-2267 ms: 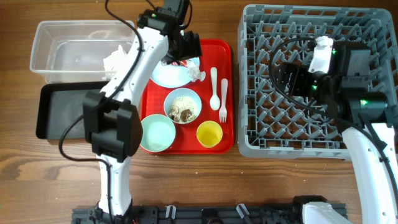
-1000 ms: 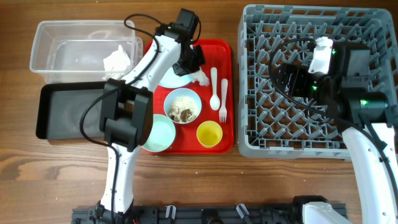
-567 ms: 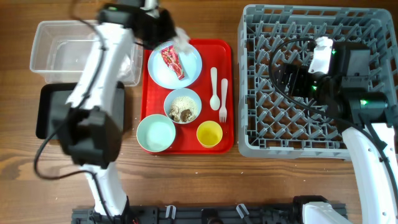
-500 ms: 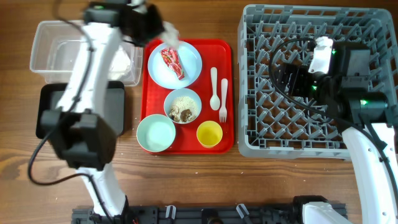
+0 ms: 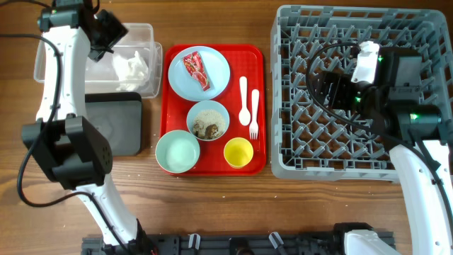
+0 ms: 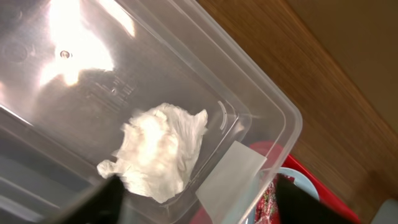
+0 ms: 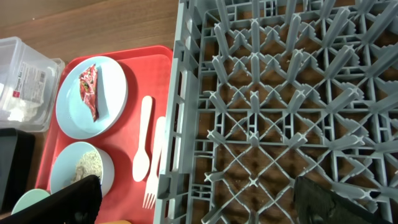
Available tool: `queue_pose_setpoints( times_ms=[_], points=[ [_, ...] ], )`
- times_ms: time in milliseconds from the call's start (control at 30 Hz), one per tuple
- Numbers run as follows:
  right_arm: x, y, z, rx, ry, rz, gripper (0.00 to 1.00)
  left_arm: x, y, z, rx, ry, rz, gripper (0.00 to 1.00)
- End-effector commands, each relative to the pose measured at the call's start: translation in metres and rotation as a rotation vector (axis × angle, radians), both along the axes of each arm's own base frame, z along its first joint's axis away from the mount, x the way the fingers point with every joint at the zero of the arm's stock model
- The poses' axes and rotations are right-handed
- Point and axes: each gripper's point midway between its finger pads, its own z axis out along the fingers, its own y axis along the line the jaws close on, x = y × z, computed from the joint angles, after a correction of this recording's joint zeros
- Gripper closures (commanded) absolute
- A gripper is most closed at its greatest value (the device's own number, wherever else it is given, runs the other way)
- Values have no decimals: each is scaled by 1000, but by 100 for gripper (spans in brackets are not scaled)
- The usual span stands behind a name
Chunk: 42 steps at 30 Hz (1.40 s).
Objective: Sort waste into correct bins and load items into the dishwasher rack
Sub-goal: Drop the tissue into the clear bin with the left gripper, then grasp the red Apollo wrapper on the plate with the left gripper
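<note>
Clear rectangular plastic tub at far-left desk corner holds crumpled white tissue: waste binned. Left gripper hovers above, fingers spread, empty. Red-and-white snack wrapper on pale blue round plate, probably next pick. Right gripper spread, empty, parked over grey pegged plastic rack by right edge, out of the way.

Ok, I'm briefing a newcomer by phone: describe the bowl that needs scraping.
Find the flat red tray left of the big grey rack. Down its left side sit a plate, a pale blue bowl and a mint-green bowl. Take the middle one: it alone holds rice-like scraps.
</note>
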Motion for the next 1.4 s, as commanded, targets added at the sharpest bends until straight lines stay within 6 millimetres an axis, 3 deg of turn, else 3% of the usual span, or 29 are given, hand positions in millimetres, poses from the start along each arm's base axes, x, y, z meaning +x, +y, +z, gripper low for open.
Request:
queue_pose_setpoints(
  times_ms=[0,100,233,467,600,867,1100,1233,1367],
  points=[
    [5,-1,8,-5,-22,5,0,6,2,2,47,-18,-21,1],
    [5,-1,7,-5,-22,5,0,7,-10,10,48,-35,-46,1],
    [5,-1,8,-5,-23,4,0,3,-53,12,51,-22,-167,0],
    [5,-1,8,-4,-23,4,0,-24,-152,-11,11,90,-296,1],
    [5,-1,8,-3,-22,4,0,-28,-180,-35,13,140,-280,1],
    [5,-1,7,-2,-21,2,1,-24,-215,-105,27,223,-334,1],
    [3,-1,5,-2,-9,2,0,-26,-224,-147,38,280,-350,5],
    [3,-1,6,-2,-11,2,1,-27,-224,-156,41,298,-350,17],
    [3,-1,6,-2,-10,2,1,-27,-220,-156,63,297,-343,43]
  ],
)
